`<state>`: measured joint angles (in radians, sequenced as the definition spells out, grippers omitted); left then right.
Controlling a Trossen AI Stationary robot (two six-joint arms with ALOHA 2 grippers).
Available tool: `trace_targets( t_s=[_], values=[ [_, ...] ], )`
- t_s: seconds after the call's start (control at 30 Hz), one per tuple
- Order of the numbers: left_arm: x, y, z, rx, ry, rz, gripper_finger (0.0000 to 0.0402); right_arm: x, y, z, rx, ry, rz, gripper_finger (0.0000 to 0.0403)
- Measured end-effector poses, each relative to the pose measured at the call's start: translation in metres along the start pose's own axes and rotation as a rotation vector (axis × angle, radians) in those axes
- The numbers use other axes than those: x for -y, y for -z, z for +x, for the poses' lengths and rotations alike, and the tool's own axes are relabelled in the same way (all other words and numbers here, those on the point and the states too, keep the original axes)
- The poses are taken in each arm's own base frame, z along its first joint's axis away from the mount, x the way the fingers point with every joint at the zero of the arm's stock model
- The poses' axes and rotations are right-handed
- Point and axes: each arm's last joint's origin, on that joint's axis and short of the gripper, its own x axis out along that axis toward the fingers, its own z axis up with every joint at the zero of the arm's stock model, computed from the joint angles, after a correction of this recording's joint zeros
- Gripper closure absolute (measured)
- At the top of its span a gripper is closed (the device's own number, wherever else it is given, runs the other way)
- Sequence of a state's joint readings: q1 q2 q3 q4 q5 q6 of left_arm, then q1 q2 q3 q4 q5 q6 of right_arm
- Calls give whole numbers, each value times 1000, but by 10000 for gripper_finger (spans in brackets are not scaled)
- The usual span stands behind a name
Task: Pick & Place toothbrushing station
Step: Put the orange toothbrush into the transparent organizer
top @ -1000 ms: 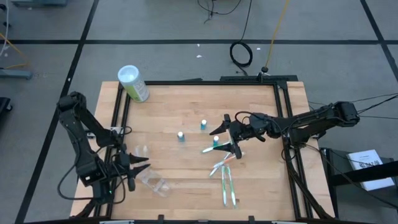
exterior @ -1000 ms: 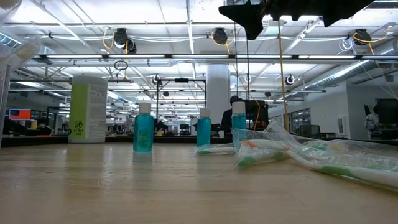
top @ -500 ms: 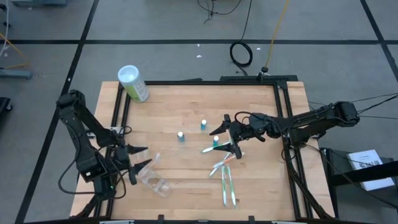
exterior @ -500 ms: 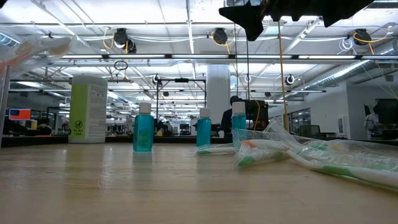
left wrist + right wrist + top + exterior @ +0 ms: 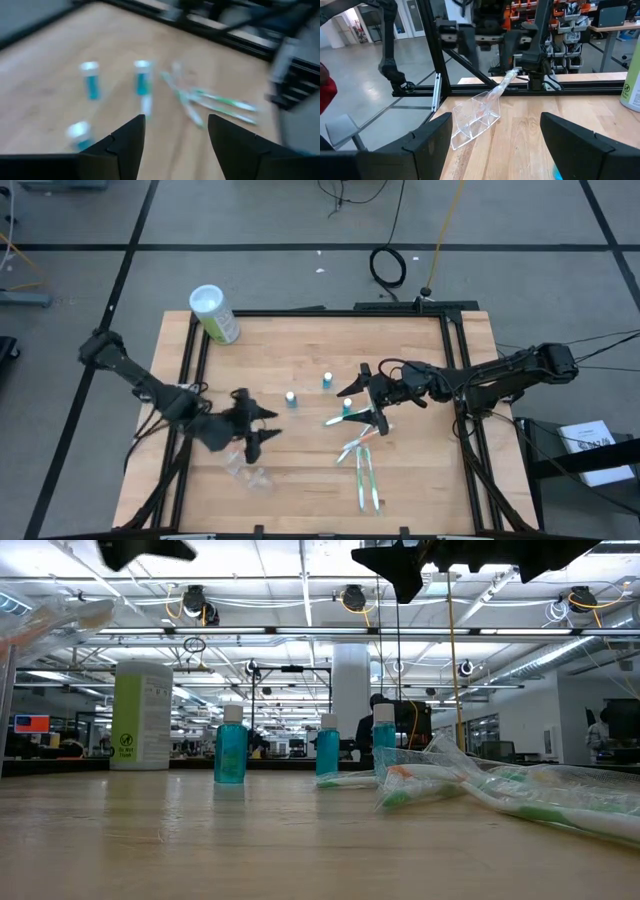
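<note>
The step in hand looks like a reach by the left gripper [image 5: 258, 427] toward the loose brushing kit on the bench [image 5: 300, 350]. To do it well, the arm should settle over one item only, line its jaws across that item's narrow side, and come down clear of its neighbours, since the three white-capped tubes [image 5: 291, 398] stand close together and the toothbrushes [image 5: 364, 470] lie in an overlapping heap, some in crinkled clear wrap. The clear plastic holder [image 5: 246, 472] stands upright near the front left edge, just beside the left gripper; it already has a wrapped toothbrush in it.

The left arm stretches high from the bench's left side toward the middle, jaws wide and empty. The right gripper [image 5: 372, 402] hangs above the toothbrushes near the tubes, its arm reaching in from the right frame, jaws wide and holding nothing. The green canister [image 5: 214, 314] stands at the back left corner, well apart.
</note>
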<state>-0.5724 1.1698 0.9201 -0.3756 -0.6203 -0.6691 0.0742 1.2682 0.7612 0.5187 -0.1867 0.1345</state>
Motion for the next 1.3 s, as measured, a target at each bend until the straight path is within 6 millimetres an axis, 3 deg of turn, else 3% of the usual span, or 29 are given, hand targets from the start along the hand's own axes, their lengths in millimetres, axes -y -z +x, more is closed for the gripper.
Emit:
trace_targets(
  t_s=[0.1, 0.3, 0.5, 0.73, 1.3],
  values=[
    [-4, -4, 14, -60, 70, 23, 195, 0, 0, 0, -1, -1, 1, 106],
    [-22, 2, 40, -213, -6, -44, 219, 0, 0, 0, 0, -1, 3, 106],
    [-26, 11, 56, -333, 4, -97, 239, 0, 0, 0, -1, -2, 3, 106],
    [-31, 26, 48, -454, -131, -201, 262, -3, 0, 0, -2, -12, 2, 106],
    [-14, 58, 16, -594, -240, -262, 310, -3, 1, 1, -2, -14, -6, 106]
  ],
)
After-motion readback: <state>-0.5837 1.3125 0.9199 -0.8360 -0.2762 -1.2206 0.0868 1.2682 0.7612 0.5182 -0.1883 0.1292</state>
